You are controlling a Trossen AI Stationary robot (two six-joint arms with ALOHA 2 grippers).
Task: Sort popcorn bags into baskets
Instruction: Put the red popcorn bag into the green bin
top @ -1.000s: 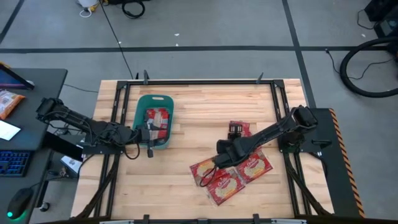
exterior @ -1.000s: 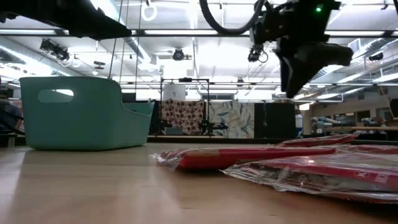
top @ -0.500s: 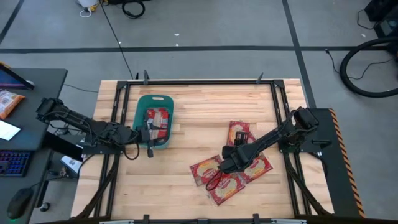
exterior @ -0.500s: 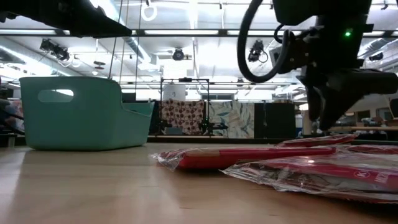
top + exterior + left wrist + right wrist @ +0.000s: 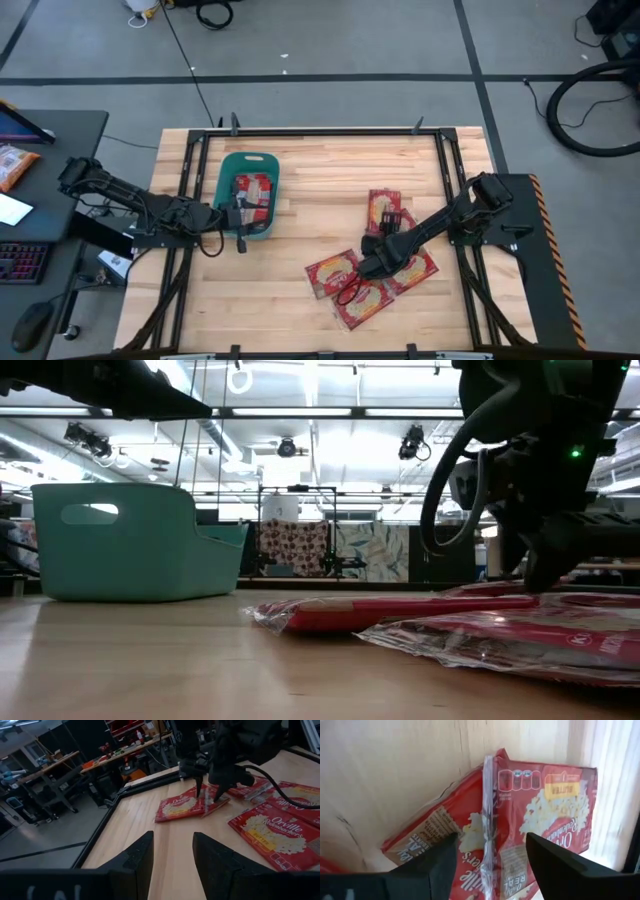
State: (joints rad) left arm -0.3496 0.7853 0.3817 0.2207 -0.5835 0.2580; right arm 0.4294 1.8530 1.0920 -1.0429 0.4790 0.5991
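The right gripper (image 5: 368,262) is low over a group of popcorn bags (image 5: 362,285) on the table (image 5: 320,190), and its fingers (image 5: 555,862) stand wide apart with nothing between them. Directly under it lies one bag (image 5: 520,830), flat, label up. Its long axis runs along the line of the fingers, and a raised seam runs through the gap between them. The other bags of the group lie flat just beside the gripper, each turned at a different angle.

The right arm reaches down slanted from its base at the table's side.

The left gripper (image 5: 240,232) hangs at the near end of the teal basket (image 5: 228,175), its fingers (image 5: 135,865) narrowly parted and empty. Inside the basket lie more bags (image 5: 254,192).
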